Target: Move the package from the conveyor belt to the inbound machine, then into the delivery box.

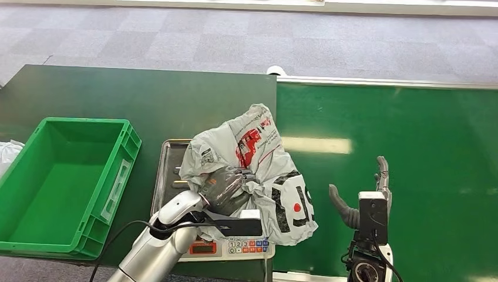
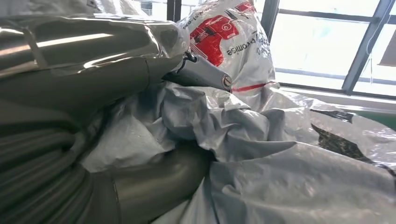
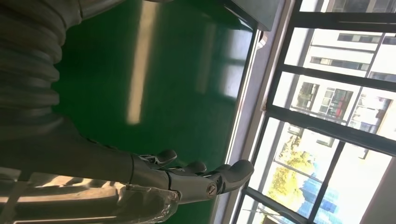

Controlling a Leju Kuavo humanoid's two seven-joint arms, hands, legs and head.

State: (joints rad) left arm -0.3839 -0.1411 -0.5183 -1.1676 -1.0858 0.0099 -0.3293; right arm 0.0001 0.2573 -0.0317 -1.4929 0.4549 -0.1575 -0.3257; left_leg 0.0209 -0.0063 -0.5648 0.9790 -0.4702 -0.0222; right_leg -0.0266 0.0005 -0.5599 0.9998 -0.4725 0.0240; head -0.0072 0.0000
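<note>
The package (image 1: 258, 158), a crumpled grey plastic mailer with red and black print, lies on the steel tray (image 1: 167, 170) of the inbound machine, overhanging its right side. My left hand (image 1: 226, 188) grips the package at its near left part. In the left wrist view the plastic of the package (image 2: 289, 154) bunches between the fingers (image 2: 93, 51) and the thumb (image 2: 154, 182). My right hand (image 1: 367, 194) stands open above the green conveyor belt (image 1: 411, 147), to the right of the package and apart from it. In the right wrist view the right hand (image 3: 187, 179) holds nothing, with its fingers stretched out over the belt (image 3: 140, 70).
A green plastic delivery box (image 1: 59, 182) stands to the left of the machine on the dark green table. The machine's keypad and display (image 1: 246, 247) face the near edge. A white bag (image 1: 9, 153) shows at the far left. Grey carpet lies beyond.
</note>
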